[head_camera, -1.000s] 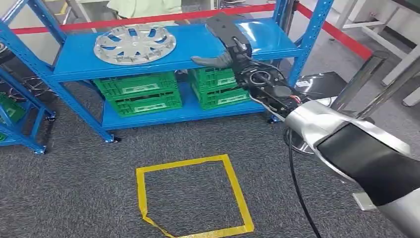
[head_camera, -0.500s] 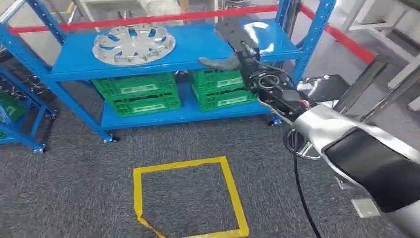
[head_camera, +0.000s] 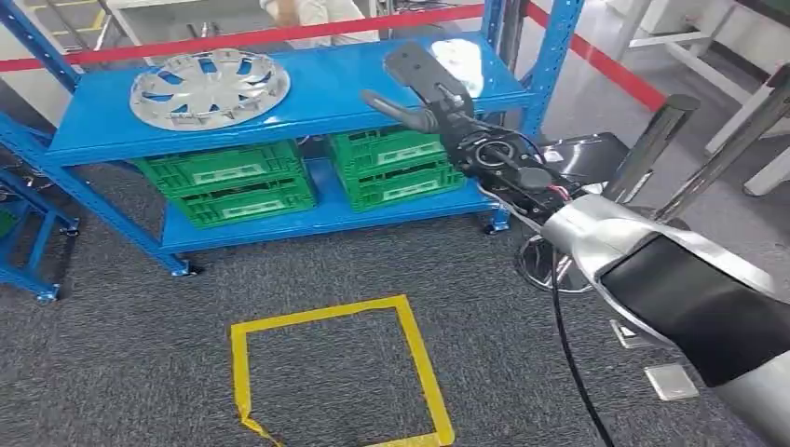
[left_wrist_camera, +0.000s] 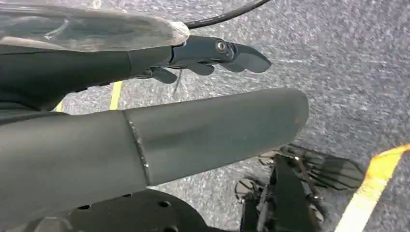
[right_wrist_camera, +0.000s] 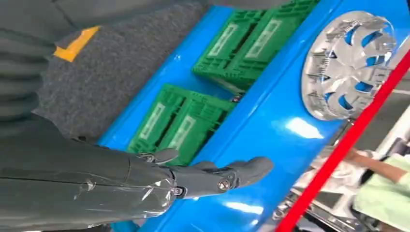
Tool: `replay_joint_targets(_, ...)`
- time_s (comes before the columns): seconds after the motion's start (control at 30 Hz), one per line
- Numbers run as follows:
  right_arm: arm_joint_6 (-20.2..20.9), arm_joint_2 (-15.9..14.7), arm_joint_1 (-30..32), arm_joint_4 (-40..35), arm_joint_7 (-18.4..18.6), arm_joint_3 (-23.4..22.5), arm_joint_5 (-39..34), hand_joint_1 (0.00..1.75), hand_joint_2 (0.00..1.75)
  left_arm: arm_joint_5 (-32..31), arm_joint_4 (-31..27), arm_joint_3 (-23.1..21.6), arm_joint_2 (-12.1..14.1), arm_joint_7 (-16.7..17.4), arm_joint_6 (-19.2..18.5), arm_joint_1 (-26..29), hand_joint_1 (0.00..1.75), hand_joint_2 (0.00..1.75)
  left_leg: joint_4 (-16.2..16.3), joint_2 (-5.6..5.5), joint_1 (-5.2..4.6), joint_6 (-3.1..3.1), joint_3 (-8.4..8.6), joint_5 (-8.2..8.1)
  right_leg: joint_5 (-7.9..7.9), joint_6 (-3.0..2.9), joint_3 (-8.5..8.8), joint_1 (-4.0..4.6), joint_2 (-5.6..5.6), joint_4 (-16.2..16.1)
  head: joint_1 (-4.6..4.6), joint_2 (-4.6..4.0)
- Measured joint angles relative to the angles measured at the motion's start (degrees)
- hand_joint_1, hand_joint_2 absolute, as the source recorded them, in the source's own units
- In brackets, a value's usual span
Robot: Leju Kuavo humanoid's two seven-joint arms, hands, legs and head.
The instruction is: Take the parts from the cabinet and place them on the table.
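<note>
One silver hubcap (head_camera: 209, 88) lies flat on the top shelf of the blue cabinet (head_camera: 335, 104), toward its left end. On the lower shelf sit two stacks of green crates (head_camera: 226, 183), two crates in each, four in all, side by side. The right hand (head_camera: 416, 82) is raised in front of the top shelf's right part, well apart from the hubcap, fingers spread and holding nothing. The left hand (left_wrist_camera: 212, 53) hangs above the grey carpet, fingers loosely extended, also holding nothing. One square of yellow tape (head_camera: 335, 372) marks the carpet before the cabinet. One red tape (head_camera: 279, 35) runs behind the cabinet.
</note>
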Motion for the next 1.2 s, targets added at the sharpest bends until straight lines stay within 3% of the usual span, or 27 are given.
replay_joint_targets(0.03,0.10,0.00,0.02,0.00,-0.02,0.02,0.00,0.00,0.00,0.00,0.00,0.00,0.00,-0.04,0.00,-0.01,0.00,0.00,0.97,0.01,-0.04,0.01,-0.55,-0.33,-0.03,-0.03,0.03,0.02,0.00,0.00,-0.04,0.00)
replay_joint_targets(0.07,0.61,0.00,0.16,0.00,-0.13,0.02,0.02,0.00,0.00,-0.02,0.00,0.02,0.00,-0.06,-0.13,-0.04,0.00,0.00,5.77,0.00,-0.28,0.11,-3.39,-1.79,-0.12,-0.20,0.11,0.22,0.00,0.00,-0.15,0.00)
replay_joint_targets(0.1,1.44,0.00,0.60,0.00,-0.26,0.04,0.09,0.00,0.00,-0.07,0.00,0.02,-0.02,-0.09,-0.31,0.01,0.00,0.00,11.24,-0.01,-0.77,0.68,-7.47,-2.24,-0.40,-0.63,0.37,0.76,0.00,0.00,-0.22,0.00)
replay_joint_targets(0.13,2.38,0.00,0.74,-0.02,-0.44,0.04,0.50,0.00,0.00,-0.20,0.00,0.00,-0.11,-0.09,-0.35,0.08,0.00,0.00,8.81,-0.03,-1.46,1.86,-7.66,0.77,-0.63,-0.98,0.75,1.33,0.03,-0.02,-0.24,0.00)
replay_joint_targets(0.17,3.06,-0.02,0.63,-0.24,-0.70,0.04,0.90,0.00,0.00,-0.24,0.04,0.00,0.20,-0.13,-0.41,0.09,0.00,0.00,-5.32,-0.16,-3.43,5.14,-2.23,8.28,-0.98,-1.44,1.35,1.84,0.13,-0.21,-0.20,0.00)
replay_joint_targets(0.2,3.52,-0.31,0.64,-0.37,-0.74,0.04,1.14,0.00,0.00,-0.33,0.11,0.00,0.33,-0.24,-0.50,-0.19,0.00,0.00,-7.05,0.27,-4.05,5.14,-1.35,7.34,-1.40,-0.98,1.32,1.98,0.23,-0.41,-0.09,0.00)
replay_joint_targets(0.23,4.28,-0.74,0.53,-0.68,-0.81,-0.04,1.57,0.00,0.00,-0.39,0.11,0.00,0.20,-0.28,-0.59,0.07,0.00,0.00,-9.81,0.46,-3.27,5.40,0.82,7.80,-3.32,-0.07,0.65,2.23,-0.38,1.83,0.11,0.00)
replay_joint_targets(0.3,4.50,-0.85,0.55,-0.68,-0.81,-0.04,1.62,0.00,0.00,-0.39,0.11,0.00,0.11,-0.28,-0.61,-0.05,0.00,0.00,-9.77,0.53,-3.26,5.57,1.04,7.65,-7.45,0.27,-3.69,2.16,-0.57,10.88,0.48,0.00)
replay_joint_targets(0.33,4.61,-0.85,0.91,-0.68,-0.79,-0.02,1.70,0.00,0.00,-0.39,0.11,0.00,0.04,-0.28,-0.63,-0.09,0.00,0.00,-9.74,0.54,-3.25,5.65,1.12,7.52,-8.58,0.43,-5.69,2.13,-0.69,14.65,0.44,0.00)
replay_joint_targets(0.37,4.72,-0.94,1.18,-0.68,-0.76,-0.02,1.86,0.00,0.00,-0.39,0.11,0.00,0.00,-0.28,-0.68,-0.09,0.00,0.00,-9.62,0.52,-3.20,5.71,1.15,7.40,-8.46,0.54,-6.73,2.10,-0.77,16.16,0.63,0.00)
replay_joint_targets(0.4,5.18,-1.07,1.25,-0.68,-0.74,-0.02,2.29,0.00,0.00,-0.37,0.11,0.00,-0.06,-0.28,-0.68,-0.04,0.00,0.00,-9.41,0.43,-3.13,5.58,1.21,7.21,-6.99,0.63,-6.48,2.03,-0.84,14.99,0.90,0.00)
replay_joint_targets(0.43,5.44,-1.07,1.22,-0.68,-0.72,-0.04,2.66,0.00,0.00,-0.31,0.11,0.00,-0.15,-0.28,-0.70,0.09,0.00,0.00,-9.13,0.39,-3.06,5.40,1.26,6.95,-4.63,0.65,-5.12,1.97,-0.92,11.58,1.05,0.00)
replay_joint_targets(0.5,5.79,-1.07,1.07,-0.68,-0.72,-0.04,3.17,0.00,0.00,-0.20,0.11,0.00,-0.26,-0.28,-0.83,0.14,0.00,0.00,-8.08,0.35,-2.91,4.93,1.39,6.14,0.73,0.78,-0.55,1.73,-1.08,1.16,1.57,0.00)
replay_joint_targets(0.53,5.90,-1.07,1.05,-0.68,-0.74,-0.02,3.34,0.00,0.00,-0.20,0.13,0.02,-0.20,-0.28,-0.85,0.09,0.00,0.00,-7.75,0.27,-3.16,4.56,1.17,5.83,-0.67,0.91,0.11,1.89,-1.00,0.11,1.55,0.00)
replay_joint_targets(0.6,6.40,-1.07,1.05,-0.70,-0.59,-0.02,3.76,0.00,0.00,-0.20,0.13,0.00,-0.20,-0.28,-0.85,-0.17,0.00,0.00,-7.19,0.20,-3.17,4.07,0.65,5.91,-0.54,-0.46,0.62,2.08,-0.69,-0.44,1.23,0.00)
replay_joint_targets(0.67,6.51,-1.07,0.96,-0.70,-0.57,-0.02,4.20,0.00,0.00,-0.17,0.13,0.00,-0.22,-0.28,-0.85,-0.08,0.00,0.00,-7.34,0.12,-3.20,3.66,0.70,5.99,-0.41,-1.09,0.67,2.11,-0.64,-0.65,1.07,0.00)
replay_joint_targets(0.73,6.58,-1.07,0.80,-0.70,-0.59,-0.07,4.28,0.00,0.00,-0.15,0.13,0.00,-0.20,-0.28,-0.85,0.05,0.00,0.00,-4.99,0.12,-3.05,2.90,-0.09,4.45,-0.26,-1.66,1.39,1.61,-0.65,-1.09,0.83,0.00)
replay_joint_targets(0.83,7.02,-1.07,0.92,-0.72,-0.48,0.02,4.54,0.00,0.00,-0.13,0.13,0.00,-0.20,-0.28,-0.85,-0.05,0.00,0.00,8.61,0.11,-2.48,1.85,-7.40,-0.41,-0.46,-2.11,1.49,1.65,-0.64,-1.08,0.00,0.00)
replay_joint_targets(0.87,7.15,-1.07,0.99,-0.72,-0.39,0.04,4.63,0.00,0.00,-0.09,0.13,0.00,-0.22,-0.28,-0.85,-0.02,0.00,0.00,10.99,0.12,-2.41,1.75,-9.23,-0.46,-0.56,-2.17,1.53,1.64,-0.61,-1.08,0.00,0.00)
replay_joint_targets(0.9,7.43,-1.07,0.99,-0.72,-0.31,0.04,4.74,0.00,0.00,-0.02,0.13,0.00,-0.26,-0.28,-0.85,0.02,0.00,0.00,10.57,0.12,-2.38,1.82,-9.58,0.65,-0.66,-2.20,1.66,1.63,-0.56,-1.08,-0.02,0.00)
replay_joint_targets(0.93,7.58,-1.07,0.98,-0.72,-0.28,0.04,4.90,0.00,0.00,0.02,0.13,0.00,-0.28,-0.28,-0.85,0.03,0.00,0.00,7.77,0.12,-2.38,2.01,-8.69,2.78,-0.83,-2.15,1.86,1.62,-0.53,-1.08,-0.06,0.00)
replay_joint_targets(1.0,7.82,-1.05,0.91,-0.72,-0.24,0.04,5.31,0.00,0.00,0.11,0.13,0.00,-0.17,-0.28,-0.85,0.02,0.00,0.00,-3.18,0.10,-2.47,2.76,-3.80,8.46,-1.30,-1.94,2.58,1.64,-0.52,-1.13,-0.09,0.00)
replay_joint_targets(1.03,8.06,-1.05,0.86,-0.72,-0.24,0.04,5.59,0.00,0.00,0.15,0.13,0.00,-0.11,-0.28,-0.85,0.03,0.00,0.00,-6.84,0.10,-2.60,3.20,-2.21,9.13,-1.49,-1.79,2.74,1.62,-0.54,-1.20,-0.11,0.00)
replay_joint_targets(1.07,8.26,-1.05,0.76,-0.72,-0.22,0.04,5.86,0.00,0.00,0.24,0.13,0.00,-0.04,-0.28,-0.85,-0.03,0.00,0.00,-7.73,0.13,-3.05,3.40,-1.52,8.26,-1.81,-1.38,2.67,2.00,-0.43,-1.16,-0.22,0.00)
replay_joint_targets(1.17,8.59,-1.05,0.76,-0.72,-0.13,0.04,6.27,0.00,0.00,0.24,0.13,0.00,-0.07,-0.28,-0.85,-0.06,0.00,0.00,-7.76,0.06,-3.30,4.10,-1.37,7.79,-2.15,-0.61,3.25,1.76,-0.47,-1.90,-0.04,0.00)
replay_joint_targets(1.2,8.65,-1.05,0.73,-0.72,-0.13,0.04,6.36,0.00,0.00,0.24,0.13,0.00,-0.11,-0.28,-0.85,-0.04,0.00,0.00,-8.58,0.07,-2.69,4.44,-0.70,8.06,-2.45,-0.19,3.36,1.95,-0.57,-1.77,0.09,0.00)
